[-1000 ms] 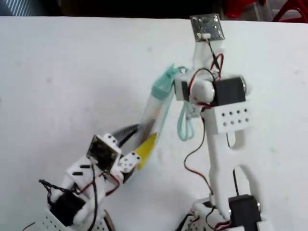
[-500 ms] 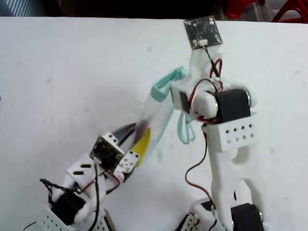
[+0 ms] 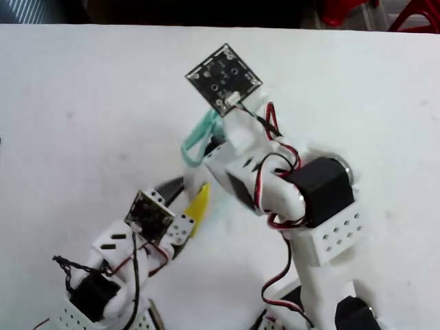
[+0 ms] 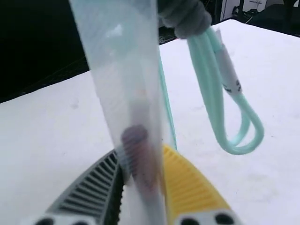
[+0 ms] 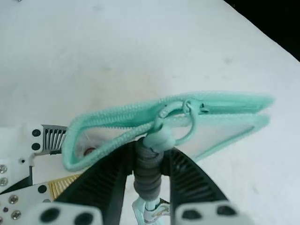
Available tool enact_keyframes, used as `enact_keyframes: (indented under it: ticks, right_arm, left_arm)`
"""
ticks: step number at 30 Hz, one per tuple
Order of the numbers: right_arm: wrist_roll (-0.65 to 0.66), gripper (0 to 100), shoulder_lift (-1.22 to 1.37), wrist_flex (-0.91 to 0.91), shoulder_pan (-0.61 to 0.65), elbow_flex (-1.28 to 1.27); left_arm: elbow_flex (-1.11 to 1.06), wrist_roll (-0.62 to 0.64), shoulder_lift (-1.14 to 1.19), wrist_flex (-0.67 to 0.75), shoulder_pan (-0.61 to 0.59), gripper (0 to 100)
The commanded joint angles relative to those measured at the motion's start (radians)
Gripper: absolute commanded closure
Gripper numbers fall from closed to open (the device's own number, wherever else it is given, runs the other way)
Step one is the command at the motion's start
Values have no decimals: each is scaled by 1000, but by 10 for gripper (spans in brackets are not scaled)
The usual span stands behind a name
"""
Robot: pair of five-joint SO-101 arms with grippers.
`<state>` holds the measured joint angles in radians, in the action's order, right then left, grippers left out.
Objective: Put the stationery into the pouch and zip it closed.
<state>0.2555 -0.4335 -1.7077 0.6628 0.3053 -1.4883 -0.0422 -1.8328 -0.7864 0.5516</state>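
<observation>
Grips one end of the clear pouch (image 4: pixel 124 70) in left gripper (image 4: pixel 140 153) fingers, pinches grey zip pull (image 5: pixel 149 174) in right gripper (image 5: pixel 149 149), over worktop (image 3: pixel 82 103). Cannot read loop's white tag (image 4: pixel 228 75).

The table (image 3: pixel 82 89) has a plain white, matte top that reaches across the whole high view. Its far edge (image 3: pixel 137 25) runs straight from side to side, and the room behind it is dark. The surface carries a few faint grey marks, for example a small speck (image 5: pixel 227 60) seen from the right wrist and a weak smudge (image 4: pixel 75 105) seen from the left wrist. Two white arms (image 3: pixel 103 275) come up from the near side, and their feet are cut off by the frame. The pouch (image 4: pixel 124 79) and its mint strap (image 4: pixel 234 117) hang over the middle of the table; whether any part touches the surface cannot be told.
</observation>
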Motion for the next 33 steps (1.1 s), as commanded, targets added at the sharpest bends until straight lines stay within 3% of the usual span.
enact_keyframes:
  ticks: [1, 12, 18, 21, 25, 28, 33]
  right_arm:
    - [6, 981, -22, -13, 62, -20]
    - [94, 981, -160, -16, 380, -235]
    - [146, 981, -225, -16, 395, -302]
    - [141, 981, -237, -12, 332, -296]
    - [86, 981, -228, -10, 136, -259]
    - [44, 981, -226, -10, 24, -247]
    - [49, 981, -226, -10, -7, -250]
  left_arm:
    - [49, 12, 7, -6, -36, 979]
    - [86, 11, 7, -41, -42, 979]
    - [86, 11, 7, -41, -42, 979]
    - [86, 12, 7, -40, -38, 978]
    - [91, 12, 7, -41, -35, 975]
    - [129, 25, 7, -80, -38, 916]
    - [264, 126, 7, -235, -41, 833]
